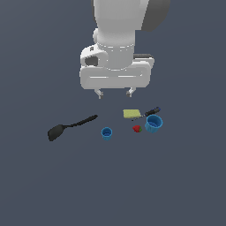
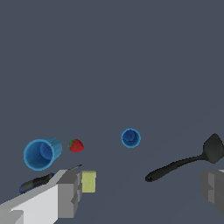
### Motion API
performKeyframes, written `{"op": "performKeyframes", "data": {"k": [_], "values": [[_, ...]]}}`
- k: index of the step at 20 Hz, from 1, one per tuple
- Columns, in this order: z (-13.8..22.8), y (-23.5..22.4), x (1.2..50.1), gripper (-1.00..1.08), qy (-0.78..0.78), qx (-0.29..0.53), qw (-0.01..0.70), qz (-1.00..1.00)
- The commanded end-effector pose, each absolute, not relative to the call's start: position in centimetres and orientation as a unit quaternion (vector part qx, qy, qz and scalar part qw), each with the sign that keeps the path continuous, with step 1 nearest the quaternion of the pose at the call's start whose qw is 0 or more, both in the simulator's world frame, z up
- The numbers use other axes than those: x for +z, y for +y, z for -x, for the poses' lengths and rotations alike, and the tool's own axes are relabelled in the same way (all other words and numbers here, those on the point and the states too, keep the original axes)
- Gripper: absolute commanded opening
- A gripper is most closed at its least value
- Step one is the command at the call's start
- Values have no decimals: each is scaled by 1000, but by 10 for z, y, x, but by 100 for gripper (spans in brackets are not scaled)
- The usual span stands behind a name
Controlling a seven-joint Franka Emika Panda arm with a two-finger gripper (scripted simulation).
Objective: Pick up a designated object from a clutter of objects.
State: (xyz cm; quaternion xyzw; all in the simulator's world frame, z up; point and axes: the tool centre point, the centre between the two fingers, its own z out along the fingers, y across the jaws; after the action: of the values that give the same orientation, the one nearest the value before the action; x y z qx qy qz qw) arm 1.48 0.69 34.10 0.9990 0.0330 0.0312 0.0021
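**Gripper poised above the clutter, nothing held**

The gripper (image 1: 114, 93) hung above the surface with its jaws spread wide and empty. The black spatula (image 1: 70, 126) lay flat below it, off toward the exterior view's left, untouched. The small blue cup (image 1: 107, 133) stood almost beneath the gripper. The yellow block (image 1: 131, 114), blue-tipped stick (image 1: 152, 111), strawberry (image 1: 137, 128) and larger blue cup (image 1: 154, 123) clustered toward the exterior view's right.

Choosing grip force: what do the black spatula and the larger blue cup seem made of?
Black spatula: probably matte plastic or nylon, uniformly black with no metallic glint. Larger blue cup: likely smooth plastic, evenly saturated blue and opaque. Simulator renders leave both uncertain.
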Motion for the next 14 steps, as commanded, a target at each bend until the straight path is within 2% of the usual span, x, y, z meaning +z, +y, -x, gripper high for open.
{"op": "performKeyframes", "data": {"k": [1, 8, 14], "values": [[-16, 3, 336, 100, 24, 30, 1, -999], [-19, -29, 298, 100, -43, 26, -10, -999], [-16, -78, 242, 100, -148, 19, -20, -989]]}}
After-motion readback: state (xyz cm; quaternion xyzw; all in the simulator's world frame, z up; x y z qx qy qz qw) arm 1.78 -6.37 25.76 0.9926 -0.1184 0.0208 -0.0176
